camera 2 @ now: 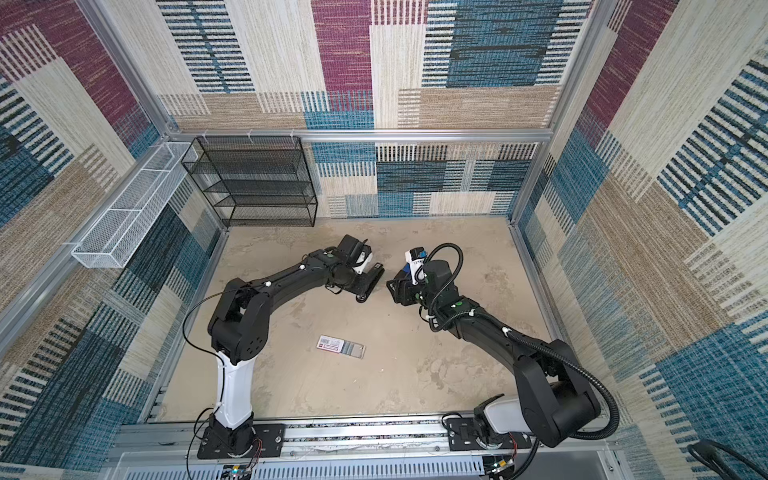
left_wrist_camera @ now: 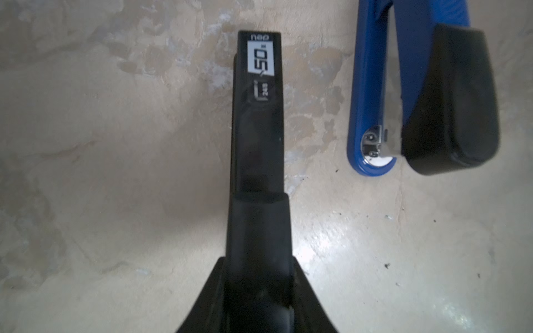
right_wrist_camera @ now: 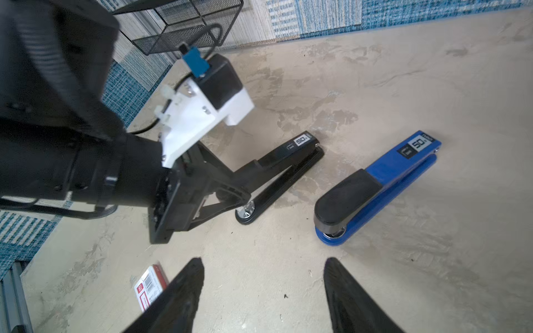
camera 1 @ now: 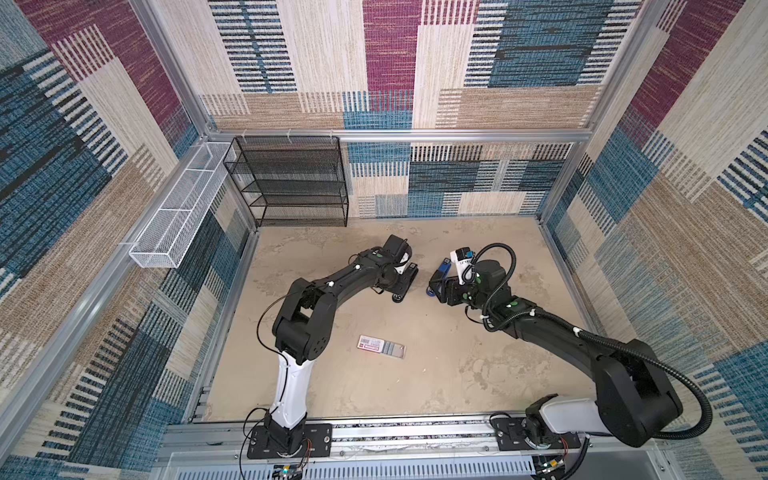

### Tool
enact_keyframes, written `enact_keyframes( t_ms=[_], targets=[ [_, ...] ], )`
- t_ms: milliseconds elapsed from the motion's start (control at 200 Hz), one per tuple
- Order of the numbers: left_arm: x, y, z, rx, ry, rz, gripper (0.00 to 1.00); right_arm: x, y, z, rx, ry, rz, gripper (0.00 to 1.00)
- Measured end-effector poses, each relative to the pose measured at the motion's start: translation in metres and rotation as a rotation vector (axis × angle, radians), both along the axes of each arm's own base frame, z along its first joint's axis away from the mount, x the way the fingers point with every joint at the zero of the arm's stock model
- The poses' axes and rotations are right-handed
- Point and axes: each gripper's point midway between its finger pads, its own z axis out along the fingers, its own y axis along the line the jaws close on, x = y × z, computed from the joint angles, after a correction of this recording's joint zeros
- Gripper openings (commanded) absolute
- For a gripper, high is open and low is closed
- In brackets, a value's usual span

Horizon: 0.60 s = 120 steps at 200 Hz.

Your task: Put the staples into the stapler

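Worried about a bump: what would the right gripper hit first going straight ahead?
Probably bare table, in the gap between the black stapler and the blue stapler; depth is unclear.

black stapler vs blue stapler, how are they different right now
The left tool clamps the black stapler's padded front; the blue stapler lies free, the open right tool short of it. The black stapler's top looks lifted further off its base than the blue stapler's. The black stapler is black all over; the blue stapler only at its pad. Both carry a 50 label, lying side by side.
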Motion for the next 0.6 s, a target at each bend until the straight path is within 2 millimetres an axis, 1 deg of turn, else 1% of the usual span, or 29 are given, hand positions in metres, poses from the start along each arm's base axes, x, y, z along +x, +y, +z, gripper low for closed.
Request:
enact_keyframes(
  t_ms=[35,80,95,195,285,381,471,546,601],
  targets=[
    [0.004,-0.003,0.000,-0.005,-0.002,0.004,0.21,-0.001,-0.001,0.000,0.000,-0.001,0.000,0.70],
    [0.009,-0.006,0.001,-0.010,-0.005,0.009,0.33,-0.002,-0.002,0.000,0.002,0.001,-0.003,0.70],
    [0.011,-0.008,0.001,-0.012,-0.007,0.010,0.36,-0.002,-0.002,0.000,0.002,0.001,-0.003,0.70],
    [0.018,-0.012,0.004,-0.021,-0.014,0.016,0.49,-0.003,-0.003,-0.001,0.001,0.004,-0.005,0.70],
    [0.019,-0.014,0.010,-0.032,-0.021,0.025,0.52,-0.003,-0.005,0.000,-0.002,0.001,-0.015,0.70],
    [0.014,-0.010,0.018,-0.038,-0.024,0.031,0.54,-0.002,-0.008,0.001,-0.005,0.001,-0.026,0.72],
    [0.003,-0.003,0.034,-0.047,-0.034,0.035,0.54,-0.002,-0.009,0.000,-0.004,0.004,-0.028,0.74],
    [-0.008,0.006,0.049,-0.055,-0.055,0.042,0.57,-0.003,-0.009,0.000,-0.006,0.009,-0.028,0.76],
    [-0.016,0.015,0.059,-0.060,-0.075,0.055,0.59,-0.003,-0.009,-0.001,-0.004,0.011,-0.025,0.80]
  ],
)
